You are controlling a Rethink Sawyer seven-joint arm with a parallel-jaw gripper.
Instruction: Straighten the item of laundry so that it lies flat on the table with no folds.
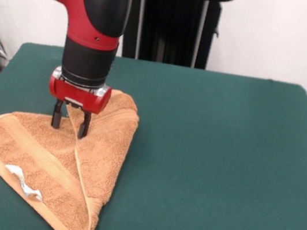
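Jaws (70, 123) hang fully open between the two black fingers, tips down at the towel (58, 161) and straddling a raised fold edge; they do not pinch cloth. Around them the orange-tan terry lies folded over itself in a rough triangle, white tag (23, 182) near the front hem, all on the near left part of the green desk (222, 161). Soft, light, limp stuff, likely to drag and bunch, so a hemmed corner of the top layer looks the best hold. No containers anywhere.
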